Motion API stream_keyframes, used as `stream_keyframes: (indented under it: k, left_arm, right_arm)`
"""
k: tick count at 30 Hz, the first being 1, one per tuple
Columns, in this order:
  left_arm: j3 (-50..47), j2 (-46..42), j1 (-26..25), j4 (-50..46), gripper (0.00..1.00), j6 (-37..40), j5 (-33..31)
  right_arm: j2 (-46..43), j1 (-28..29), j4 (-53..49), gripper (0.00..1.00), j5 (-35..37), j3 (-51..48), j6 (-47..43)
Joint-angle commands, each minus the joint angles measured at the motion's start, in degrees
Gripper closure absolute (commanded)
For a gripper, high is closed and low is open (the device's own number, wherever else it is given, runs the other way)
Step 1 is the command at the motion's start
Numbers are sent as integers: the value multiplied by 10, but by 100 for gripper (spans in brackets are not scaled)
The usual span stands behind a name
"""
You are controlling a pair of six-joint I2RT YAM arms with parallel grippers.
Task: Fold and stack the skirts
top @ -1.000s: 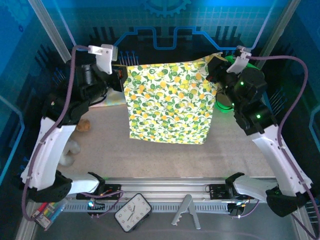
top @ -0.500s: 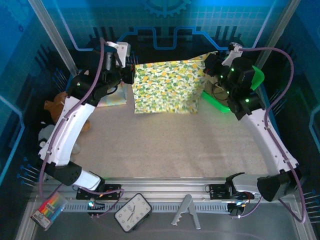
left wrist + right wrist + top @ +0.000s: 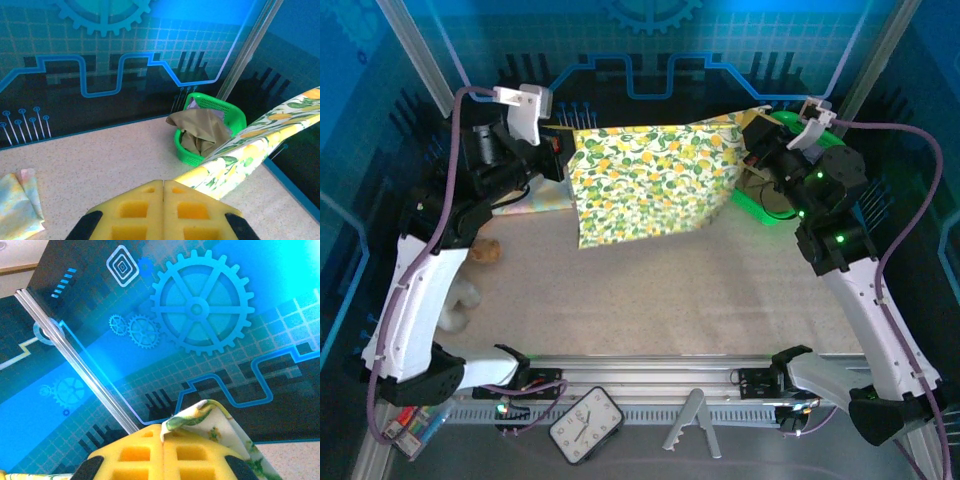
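Nearest the arms and well to the left of the green basket (image 3: 772, 212), a brown plush toy (image 3: 487, 251) and a pale one (image 3: 463, 297) lie at the edge of the table (image 3: 670, 300).

Farther back, the floral skirt (image 3: 655, 185) hangs spread like a curtain just left of the basket. I cannot tell whether its lower hem touches the table. The left gripper (image 3: 163, 183) has the top corner farthest from the basket, its pads pressed together on the cloth's edge. The right gripper (image 3: 162, 432) has the corner above the basket, its fingers pinched on a small tuck of fabric.

The cloth looks thin, light and limp. It sags between the two holds and should drape flat when lowered. The top corners seem the best grip, because a pinch in mid-panel would likely bunch it.

In the basket itself, the olive skirt (image 3: 202, 131) lies crumpled, and its raised top fold is probably the easiest place to pinch.
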Motion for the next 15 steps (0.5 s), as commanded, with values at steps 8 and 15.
stream_keyframes:
  k: [8,15]
  left_arm:
    - [57,103,44,17,100,1,-30]
    - [178,234,85,11,100,20,-28]
  right_arm:
    - [100,-2,51,100,23,78,-23]
    - [254,-4,63,100,-14,222,-24]
